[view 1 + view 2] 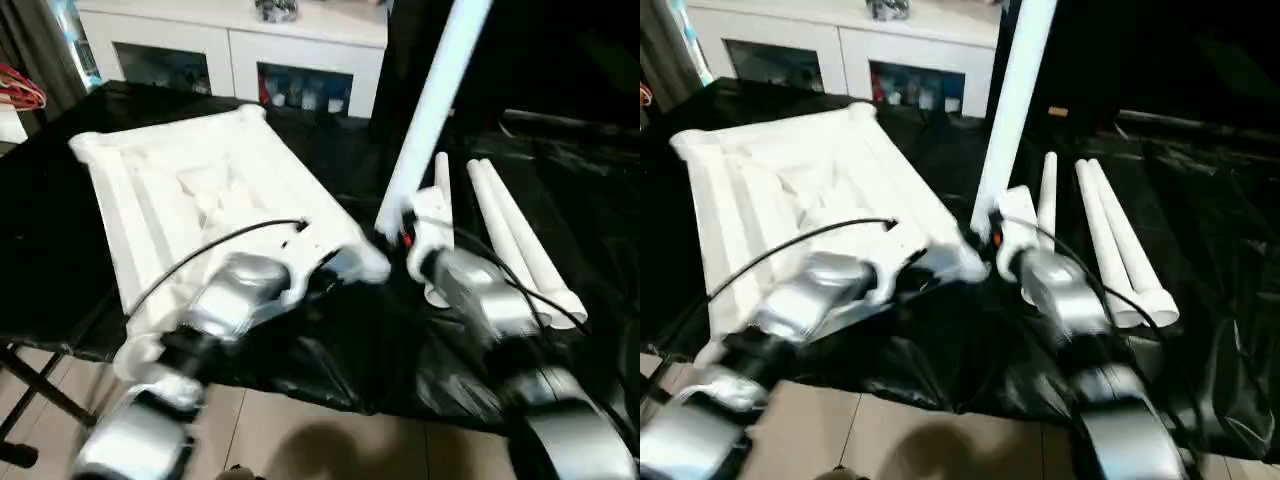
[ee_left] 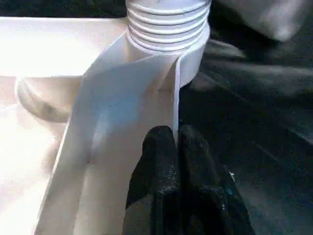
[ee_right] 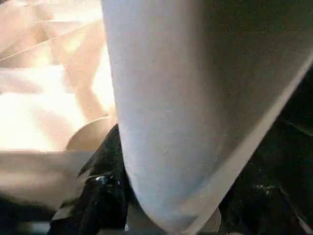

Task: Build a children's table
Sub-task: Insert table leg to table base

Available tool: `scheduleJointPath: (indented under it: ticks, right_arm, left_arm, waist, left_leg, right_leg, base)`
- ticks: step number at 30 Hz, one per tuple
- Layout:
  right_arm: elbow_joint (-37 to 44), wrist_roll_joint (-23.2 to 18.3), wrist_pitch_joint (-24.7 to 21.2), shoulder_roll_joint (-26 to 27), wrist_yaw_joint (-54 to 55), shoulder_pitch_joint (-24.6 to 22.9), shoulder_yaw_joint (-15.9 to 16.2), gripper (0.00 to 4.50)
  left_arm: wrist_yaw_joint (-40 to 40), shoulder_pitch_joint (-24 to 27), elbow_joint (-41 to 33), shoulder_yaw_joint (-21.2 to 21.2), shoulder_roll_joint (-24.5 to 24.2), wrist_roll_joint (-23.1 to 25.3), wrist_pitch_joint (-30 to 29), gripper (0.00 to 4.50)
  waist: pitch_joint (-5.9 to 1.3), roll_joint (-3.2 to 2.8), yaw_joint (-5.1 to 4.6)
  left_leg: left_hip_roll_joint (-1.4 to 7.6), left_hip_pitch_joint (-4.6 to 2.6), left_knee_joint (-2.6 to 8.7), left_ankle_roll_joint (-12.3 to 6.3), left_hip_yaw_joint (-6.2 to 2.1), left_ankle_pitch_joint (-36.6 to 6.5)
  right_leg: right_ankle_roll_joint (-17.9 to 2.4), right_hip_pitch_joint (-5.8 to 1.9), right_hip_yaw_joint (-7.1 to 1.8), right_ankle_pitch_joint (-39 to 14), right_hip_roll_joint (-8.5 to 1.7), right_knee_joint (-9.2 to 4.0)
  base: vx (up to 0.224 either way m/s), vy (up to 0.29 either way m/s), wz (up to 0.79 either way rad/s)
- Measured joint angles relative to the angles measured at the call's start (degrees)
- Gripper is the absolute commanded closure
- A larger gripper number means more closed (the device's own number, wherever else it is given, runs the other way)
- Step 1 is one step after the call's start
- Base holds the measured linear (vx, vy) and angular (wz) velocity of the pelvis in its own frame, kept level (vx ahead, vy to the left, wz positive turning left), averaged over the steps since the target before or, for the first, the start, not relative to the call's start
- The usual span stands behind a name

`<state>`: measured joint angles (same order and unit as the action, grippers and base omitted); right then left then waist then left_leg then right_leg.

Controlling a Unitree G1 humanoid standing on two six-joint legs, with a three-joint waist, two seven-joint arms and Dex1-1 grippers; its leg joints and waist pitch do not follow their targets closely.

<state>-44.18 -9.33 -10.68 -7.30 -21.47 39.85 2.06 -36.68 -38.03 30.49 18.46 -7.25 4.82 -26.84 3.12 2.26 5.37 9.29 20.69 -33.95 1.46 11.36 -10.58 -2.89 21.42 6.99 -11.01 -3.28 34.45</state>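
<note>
Silver forearms fill the near part of the head view. Left gripper (image 2: pixel 175 147) is at the near-right corner of the upturned table top (image 1: pixel 190 200); its black fingers (image 2: pixel 161 166) are pinched tight on a thin white rib wall (image 2: pixel 146 98) of the underside, w/ a threaded corner socket (image 2: pixel 168 24) just beyond.

Right gripper (image 1: pixel 405 235) is clenched on the lower end of a white leg (image 1: pixel 430 110), held nearly upright, tilted w/ its top to the right & running out of view. Leg's lower end is just beside the top's near-right corner; can't tell if it touches the socket.

Table top lies ribbed side up on black sheeting (image 1: pixel 560 200) over the work surface, left of centre. Three more legs (image 1: pixel 510 235) lie side by side on the sheeting to the right, close together, pointing near-far.

White glass-doored cabinet (image 1: pixel 240 50) stands at the far side. Tiled floor (image 1: pixel 300 430) shows at the near edge.
</note>
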Motion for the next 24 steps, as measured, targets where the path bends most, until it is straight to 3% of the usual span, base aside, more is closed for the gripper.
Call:
scheduleJointPath:
  ticks: [6,16,17,20,21,24]
  right_arm:
    - [-2.8,0.5,0.3,1.2,2.9,2.0,-1.4,2.59]
    - [-7.8,1.2,2.2,2.7,3.8,4.7,-2.2,2.59]
    - [-7.9,1.2,2.3,2.7,3.8,4.7,-2.3,2.24]
    - [-8.4,1.2,2.4,2.9,3.5,4.9,-2.8,2.24]
    - [-8.8,1.2,2.6,2.9,3.2,5.1,-2.9,1.84]
    - [-10.8,1.2,2.9,3.0,2.1,5.8,-3.4,1.83]
  left_arm:
    - [2.5,-0.2,0.1,0.0,1.5,0.6,-0.6,4.5]
    - [2.2,-0.2,0.1,0.0,0.9,1.4,-1.0,4.5]
    - [2.2,-0.2,0.1,0.0,0.9,1.4,-1.0,4.5]
    - [2.0,-0.2,0.0,0.0,0.8,1.4,-1.0,4.5]
    - [2.0,-0.2,0.0,0.0,0.7,1.4,-1.0,4.5]
    - [1.3,-0.2,0.0,0.0,0.4,1.4,-0.8,4.5]
  waist:
    - [-0.01,-0.02,-0.28]
    - [-0.01,-0.02,-0.71]
    - [-0.01,-0.02,-0.71]
    - [-0.01,-0.02,-0.73]
    - [-0.01,-0.02,-0.8]
    - [0.01,-0.05,-0.87]
  left_leg:
    - [0.0,0.21,0.0,-0.02,0.02,0.0]
    - [0.02,-0.08,-0.01,0.01,0.03,0.0]
    - [0.02,-0.08,-0.01,0.01,0.03,0.0]
    - [0.02,-0.09,-0.01,0.01,0.03,0.0]
    - [0.02,-0.09,-0.01,0.01,0.03,0.0]
    - [0.03,-0.07,-0.01,0.01,0.03,0.0]
  right_leg:
    - [0.0,0.19,0.0,0.0,0.0,-0.01]
    - [0.1,0.12,0.0,0.0,0.0,0.0]
    - [0.1,0.12,0.0,0.0,0.0,0.0]
    - [0.0,0.12,0.0,0.0,0.0,0.0]
    - [0.1,0.13,0.0,0.0,0.0,0.0]
    - [0.1,0.15,0.0,0.0,0.0,0.0]
  base:
    - [0.0,0.0,0.0]
    - [0.0,0.0,0.0]
    - [0.0,0.0,0.0]
    - [0.0,0.0,0.0]
    - [0.0,0.0,0.0]
    - [0.0,0.0,0.0]
